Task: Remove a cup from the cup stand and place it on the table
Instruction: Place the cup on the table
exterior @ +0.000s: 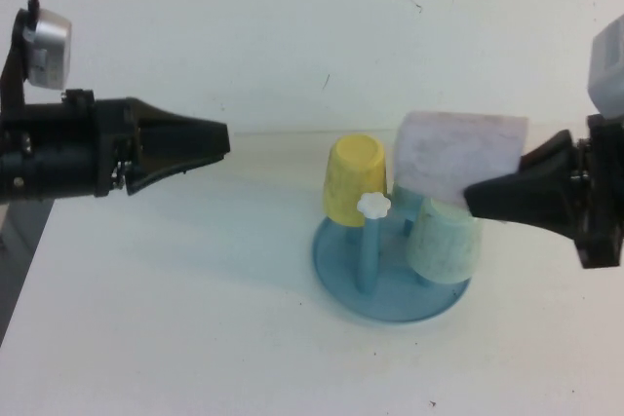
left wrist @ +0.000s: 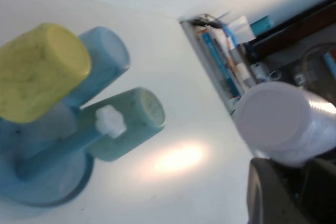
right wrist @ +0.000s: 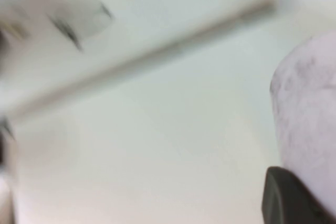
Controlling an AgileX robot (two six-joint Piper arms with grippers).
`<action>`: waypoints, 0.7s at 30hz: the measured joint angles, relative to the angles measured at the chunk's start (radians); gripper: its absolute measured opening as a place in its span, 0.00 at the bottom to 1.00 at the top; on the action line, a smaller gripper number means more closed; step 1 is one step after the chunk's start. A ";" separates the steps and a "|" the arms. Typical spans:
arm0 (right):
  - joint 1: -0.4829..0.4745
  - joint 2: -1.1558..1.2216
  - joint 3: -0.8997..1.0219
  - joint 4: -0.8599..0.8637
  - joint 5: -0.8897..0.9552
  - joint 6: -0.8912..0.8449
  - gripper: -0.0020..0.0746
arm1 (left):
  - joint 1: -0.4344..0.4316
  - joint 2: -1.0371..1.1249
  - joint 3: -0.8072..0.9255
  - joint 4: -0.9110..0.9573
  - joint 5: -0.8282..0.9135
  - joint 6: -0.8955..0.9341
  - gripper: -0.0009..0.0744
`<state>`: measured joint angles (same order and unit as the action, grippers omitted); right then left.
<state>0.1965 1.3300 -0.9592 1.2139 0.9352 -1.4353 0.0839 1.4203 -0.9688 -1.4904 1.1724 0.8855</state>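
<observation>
Your right gripper (exterior: pixel 478 200) is clamped on the pink cup (exterior: pixel 458 155), held above the cup stand (exterior: pixel 390 284) to clear its pegs; your left gripper (exterior: pixel 219 138), pinched nearly together and empty, waits aside.

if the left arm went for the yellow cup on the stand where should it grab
Judging by its pose, grip the yellow cup across its side wall near the upturned base, coming from the left gripper's side. It sits inverted on the cup stand; the right gripper holds the pink cup.

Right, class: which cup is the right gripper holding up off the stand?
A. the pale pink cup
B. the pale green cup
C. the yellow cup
A: the right gripper is shut on the pale pink cup, raised above the cup stand, where the yellow and green cups sit.
</observation>
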 joint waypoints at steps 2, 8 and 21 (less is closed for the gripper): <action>-0.018 -0.033 -0.046 -0.214 0.003 0.159 0.07 | 0.011 0.000 0.000 0.067 -0.010 0.013 0.10; -0.021 -0.042 -0.213 -0.702 0.209 0.544 0.07 | 0.017 0.000 0.000 0.244 -0.149 0.000 0.02; -0.021 0.193 -0.304 -1.101 0.296 0.902 0.06 | 0.018 -0.033 0.000 0.465 -0.192 -0.072 0.01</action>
<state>0.1756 1.5225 -1.2634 0.1131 1.2311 -0.5335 0.1019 1.3871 -0.9688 -1.0251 0.9802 0.8131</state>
